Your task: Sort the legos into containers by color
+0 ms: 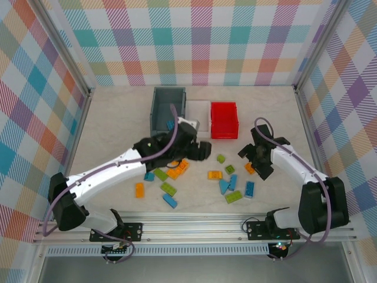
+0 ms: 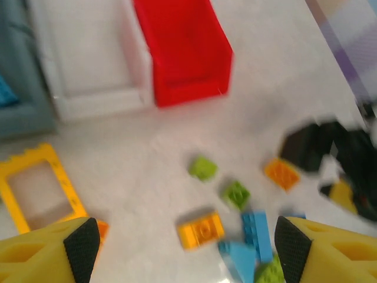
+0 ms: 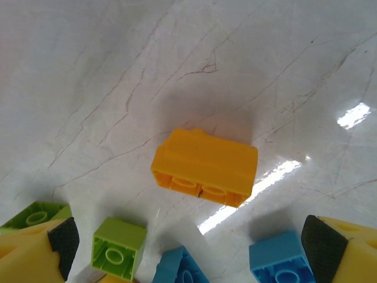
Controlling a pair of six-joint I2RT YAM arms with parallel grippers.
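Spread wide and holding nothing, the left gripper (image 1: pixel 200 150) hovers just near-left of the red plastic bin (image 1: pixel 224 119). Left of the red plastic bin stand the white plastic bin (image 1: pixel 199 111) and, beyond it, the larger grey-blue plastic bin (image 1: pixel 159 106), which holds a blue brick (image 1: pixel 170 124). The studded plastic legos (image 1: pixel 215 175) in blue, lime green and orange lie scattered on the pale marbled table (image 1: pixel 118 130), nearer than the red plastic bin, with the open yellow rectangular frame (image 2: pixel 38 186) at their left. Near-right of that bin, the right gripper (image 3: pixel 191 242) gapes wide above a loose orange brick (image 3: pixel 203 168), clear of it.

Overhead high, whole table (image 1: pixel 118 130); wrists close, angled down; all share orange brick (image 3: pixel 203 168).
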